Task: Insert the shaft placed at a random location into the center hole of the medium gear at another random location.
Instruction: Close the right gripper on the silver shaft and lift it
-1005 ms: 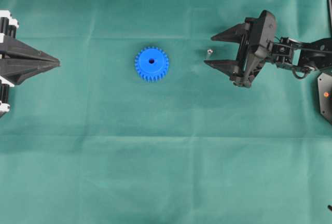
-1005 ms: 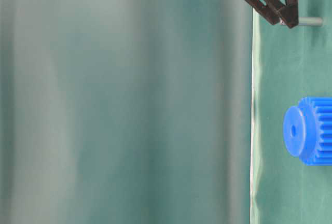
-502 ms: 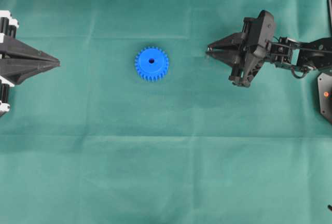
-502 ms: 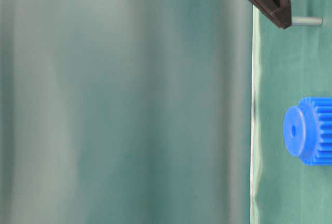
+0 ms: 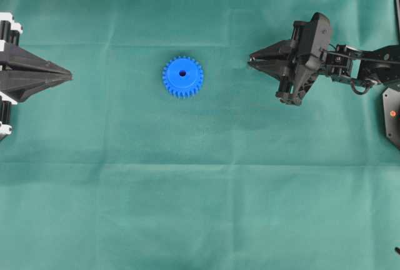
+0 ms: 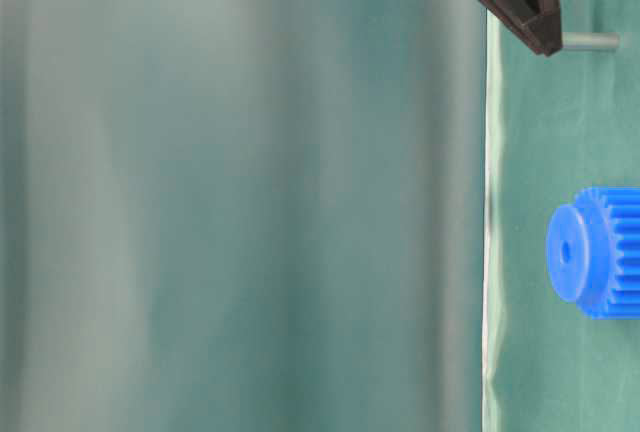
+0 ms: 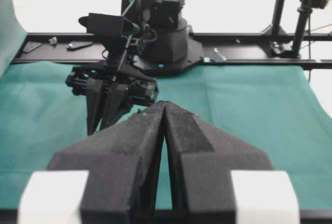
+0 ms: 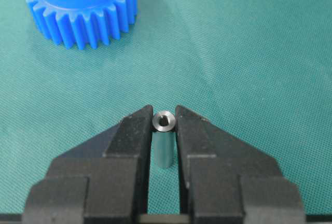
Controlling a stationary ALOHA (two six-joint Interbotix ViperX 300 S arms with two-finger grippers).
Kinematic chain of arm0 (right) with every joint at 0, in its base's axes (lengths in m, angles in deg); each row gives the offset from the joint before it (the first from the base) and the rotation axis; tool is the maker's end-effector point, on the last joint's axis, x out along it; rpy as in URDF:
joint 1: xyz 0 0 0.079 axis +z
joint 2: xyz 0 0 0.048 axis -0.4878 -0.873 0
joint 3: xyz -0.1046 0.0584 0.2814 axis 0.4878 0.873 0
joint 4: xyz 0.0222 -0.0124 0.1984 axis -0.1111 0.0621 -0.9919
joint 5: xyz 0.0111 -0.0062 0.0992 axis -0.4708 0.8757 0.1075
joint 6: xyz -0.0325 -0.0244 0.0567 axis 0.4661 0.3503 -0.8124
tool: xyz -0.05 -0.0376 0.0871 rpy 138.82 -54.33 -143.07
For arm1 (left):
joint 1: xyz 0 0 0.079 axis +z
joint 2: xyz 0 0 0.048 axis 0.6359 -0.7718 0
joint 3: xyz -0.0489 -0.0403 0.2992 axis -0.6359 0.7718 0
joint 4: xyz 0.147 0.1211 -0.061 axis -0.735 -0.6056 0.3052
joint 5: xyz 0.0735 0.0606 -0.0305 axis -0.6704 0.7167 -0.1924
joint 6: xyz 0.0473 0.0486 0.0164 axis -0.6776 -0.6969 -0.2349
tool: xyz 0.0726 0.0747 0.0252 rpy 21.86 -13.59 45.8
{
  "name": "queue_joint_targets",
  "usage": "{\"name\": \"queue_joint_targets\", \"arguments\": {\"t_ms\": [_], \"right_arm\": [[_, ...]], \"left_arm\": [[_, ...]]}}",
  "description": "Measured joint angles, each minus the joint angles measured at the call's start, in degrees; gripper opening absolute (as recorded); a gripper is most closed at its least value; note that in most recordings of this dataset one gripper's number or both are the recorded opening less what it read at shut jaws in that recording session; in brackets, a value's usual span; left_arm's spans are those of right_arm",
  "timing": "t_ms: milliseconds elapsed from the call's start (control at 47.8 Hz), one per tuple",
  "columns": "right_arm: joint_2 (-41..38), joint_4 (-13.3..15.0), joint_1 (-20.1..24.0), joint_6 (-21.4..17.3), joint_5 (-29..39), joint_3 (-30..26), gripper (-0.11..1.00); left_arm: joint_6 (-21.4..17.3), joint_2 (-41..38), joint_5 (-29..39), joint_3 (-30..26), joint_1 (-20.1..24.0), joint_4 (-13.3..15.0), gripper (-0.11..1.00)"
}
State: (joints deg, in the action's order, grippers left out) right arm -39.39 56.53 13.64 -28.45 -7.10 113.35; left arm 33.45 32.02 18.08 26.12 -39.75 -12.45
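The medium gear is bright blue and lies flat on the green cloth, its center hole facing up. It also shows in the table-level view and the right wrist view. The shaft, a small silvery pin, stands upright between my right gripper's fingertips. My right gripper is shut on it, right of the gear; the pin also shows in the table-level view. My left gripper is shut and empty at the far left.
The green cloth covers the table. The right arm's base stands at the far side in the left wrist view. A black bracket sits at the right edge.
My right gripper closed from wide open onto the shaft. The gear and my left gripper have not moved.
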Motion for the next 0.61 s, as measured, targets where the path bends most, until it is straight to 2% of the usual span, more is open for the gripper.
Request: {"name": "queue_joint_targets", "arguments": {"t_ms": [167,440,607], "right_arm": [[4.13,0.00,0.09,0.00,3.52,0.00,0.13],[15.03,0.00,0.09,0.00,13.27,-0.79,0.13],[18.37,0.09,0.09,0.09,16.70,-1.49,0.13]], "left_arm": [[0.00,0.00,0.00,0.00,0.00,0.00,0.00],[0.00,0.00,-0.09,0.00,-0.09,0.00,0.00],[0.09,0.00,0.00,0.00,0.00,0.00,0.00]]}}
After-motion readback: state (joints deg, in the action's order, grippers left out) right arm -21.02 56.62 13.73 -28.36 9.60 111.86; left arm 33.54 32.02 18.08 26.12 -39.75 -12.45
